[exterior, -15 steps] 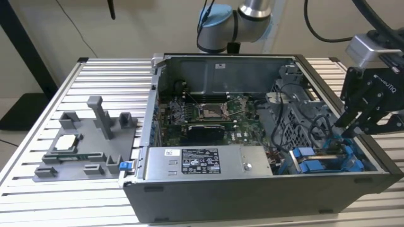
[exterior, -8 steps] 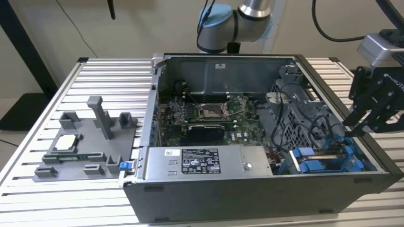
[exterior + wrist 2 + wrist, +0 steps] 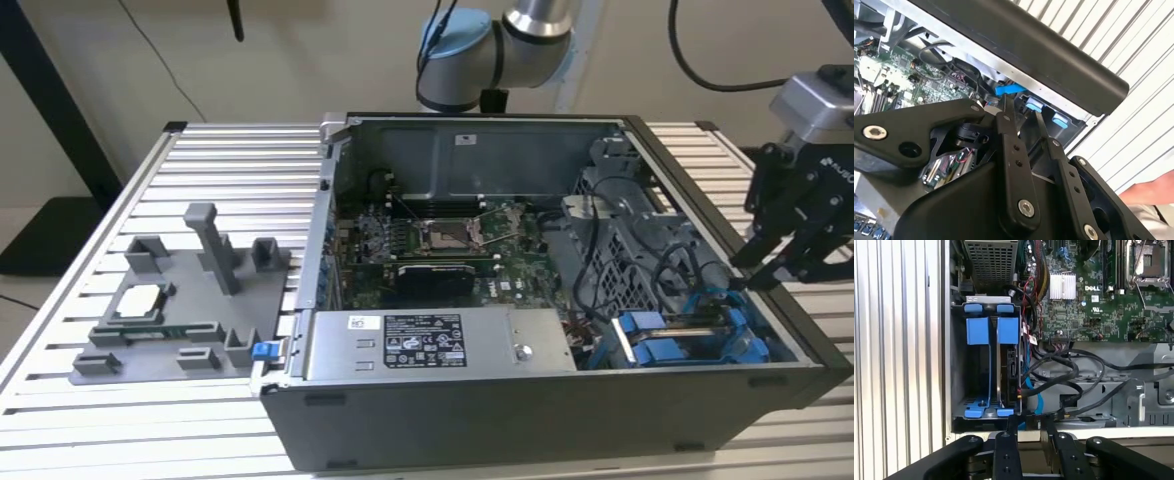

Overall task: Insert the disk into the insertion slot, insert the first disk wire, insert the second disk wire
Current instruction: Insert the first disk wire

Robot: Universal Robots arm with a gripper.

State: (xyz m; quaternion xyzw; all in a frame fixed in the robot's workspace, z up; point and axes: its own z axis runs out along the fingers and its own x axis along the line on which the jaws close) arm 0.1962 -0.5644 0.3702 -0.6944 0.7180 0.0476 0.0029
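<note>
Slatted metal table point(image 3: 200, 150); disk point(image 3: 1010, 371) on edge, long axis along insertion slot point(image 3: 956, 365); hand point(image 3: 1030, 420) narrowly parted, nothing held.

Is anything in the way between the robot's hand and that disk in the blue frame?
Black cables loop beside the silver-grey disk in its blue plastic frame, close to the open hand; otherwise nothing visible blocks it.

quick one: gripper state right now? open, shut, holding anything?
Gripper: open. It hangs at the case edge by the insertion slot, with the disk already in the slot.
</note>
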